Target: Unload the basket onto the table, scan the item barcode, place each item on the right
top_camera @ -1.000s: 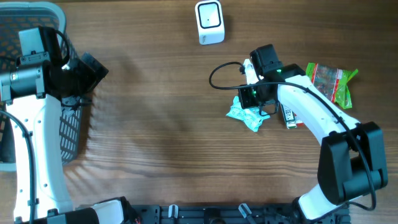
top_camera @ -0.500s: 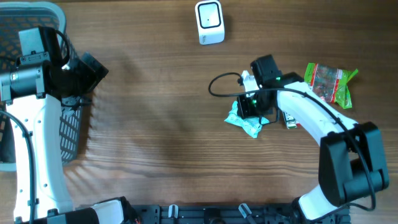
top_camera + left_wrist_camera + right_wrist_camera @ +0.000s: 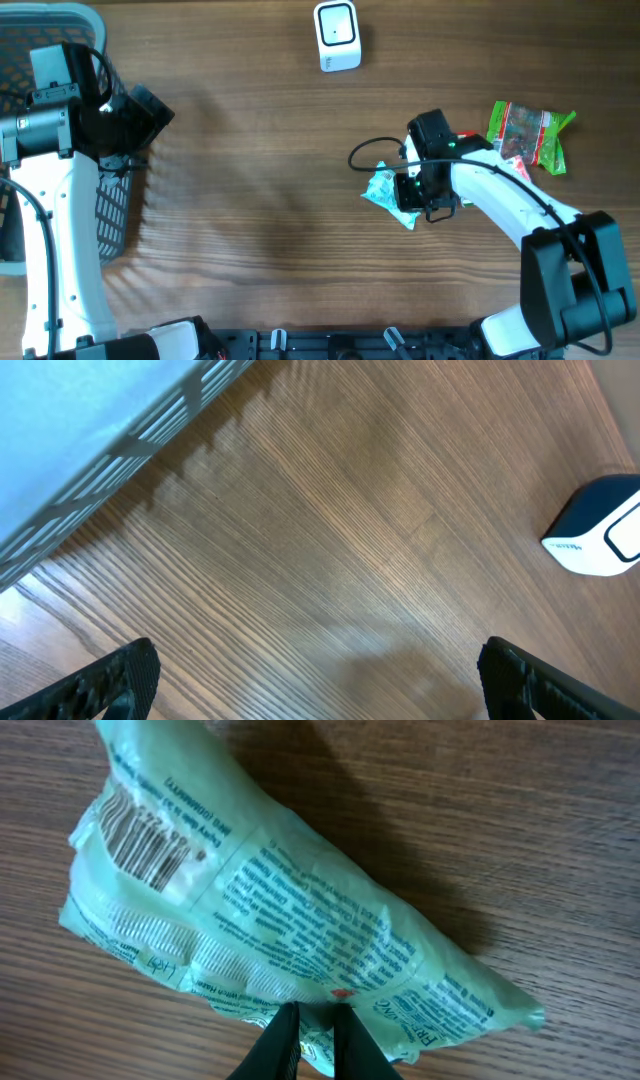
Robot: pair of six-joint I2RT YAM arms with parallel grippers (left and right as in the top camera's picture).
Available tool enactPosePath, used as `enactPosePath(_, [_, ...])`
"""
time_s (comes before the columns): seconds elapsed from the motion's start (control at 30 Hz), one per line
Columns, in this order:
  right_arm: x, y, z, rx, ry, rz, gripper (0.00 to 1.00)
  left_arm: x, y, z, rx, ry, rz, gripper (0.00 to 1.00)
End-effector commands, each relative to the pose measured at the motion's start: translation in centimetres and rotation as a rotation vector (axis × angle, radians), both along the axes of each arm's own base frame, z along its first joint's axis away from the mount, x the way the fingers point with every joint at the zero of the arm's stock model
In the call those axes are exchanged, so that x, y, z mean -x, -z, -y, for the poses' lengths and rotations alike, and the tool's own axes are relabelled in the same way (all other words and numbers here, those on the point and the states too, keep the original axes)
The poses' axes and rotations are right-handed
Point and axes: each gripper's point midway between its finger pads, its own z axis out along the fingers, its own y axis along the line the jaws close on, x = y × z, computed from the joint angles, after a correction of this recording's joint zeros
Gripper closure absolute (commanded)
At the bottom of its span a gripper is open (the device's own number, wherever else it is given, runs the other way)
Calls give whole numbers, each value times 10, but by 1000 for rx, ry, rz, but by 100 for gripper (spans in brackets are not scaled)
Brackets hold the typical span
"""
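**Nearly closed but not pinching, the right gripper may not catch the packet**

The pale green packet sits at about 3 o'clock on the worktop, well apart from the scanner at 12 o'clock. The floppy film could slip free or fold over, hiding the barcode. The left gripper hangs spread wide at 9 o'clock, beside the basket.

Wooden table, brown grain. White scanner at far edge, near centre. Mesh basket at left edge. Green-red packet at right, well apart from scanner. Small red item just beside it, mostly hidden. Mint packet mid-right; whether resting on table, cannot tell.
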Motion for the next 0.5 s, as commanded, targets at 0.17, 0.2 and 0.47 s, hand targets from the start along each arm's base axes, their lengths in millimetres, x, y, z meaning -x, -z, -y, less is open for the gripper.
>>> enactPosePath(0.17, [-37, -49, -28, -127, -105, 103, 86, 0, 2, -6, -11, -17, -7, 0])
enactPosePath(0.2, [-40, -53, -27, -114, -98, 105, 86, 1, 2, -6, -11, -17, -7, 0])
enactPosePath(0.47, [-12, -39, 51, 300, 216, -2, 87, 1, 2, -6, -11, -17, -7, 0])
